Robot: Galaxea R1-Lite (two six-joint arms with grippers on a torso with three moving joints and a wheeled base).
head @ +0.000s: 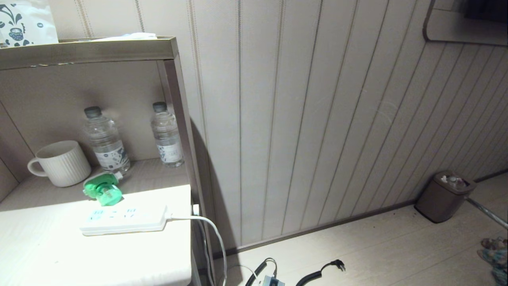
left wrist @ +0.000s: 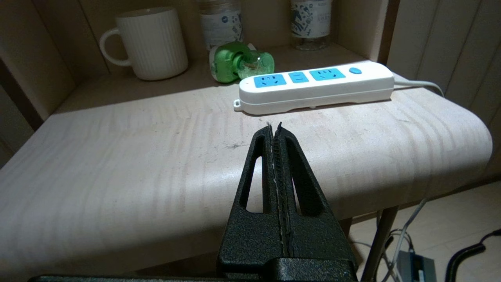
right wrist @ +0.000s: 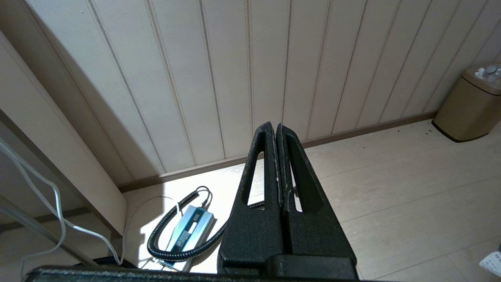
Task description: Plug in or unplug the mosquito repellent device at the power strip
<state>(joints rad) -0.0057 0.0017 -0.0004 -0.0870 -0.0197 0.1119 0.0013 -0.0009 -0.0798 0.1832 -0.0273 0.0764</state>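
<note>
- Both sets of jaws pressed tight together, nothing pinched in either.
- Left gripper (left wrist: 275,127) hovering over the front part of the pale tabletop (left wrist: 117,156), aimed at the power strip (left wrist: 316,87) but well short of it, touching nothing.
- Right gripper (right wrist: 275,126) off to the side, low above the floor (right wrist: 391,188), facing the striped wall, with a coiled black cable and a silvery adapter (right wrist: 190,227) lying below it.
- Power strip flat on the table near its right edge, blue sockets up, all of them vacant, white cable (head: 210,226) trailing off the right end and down.
- Mosquito repellent device (head: 104,190) unplugged, tipped on its side just behind the strip's left end, green bottle and white-green head both showing.
- Behind it, a ribbed white mug (head: 63,163) at left and two clear water bottles (head: 106,141) standing at the back of the shelf.
- Small brown bin (head: 443,196) on the floor by the wall, far right.
</note>
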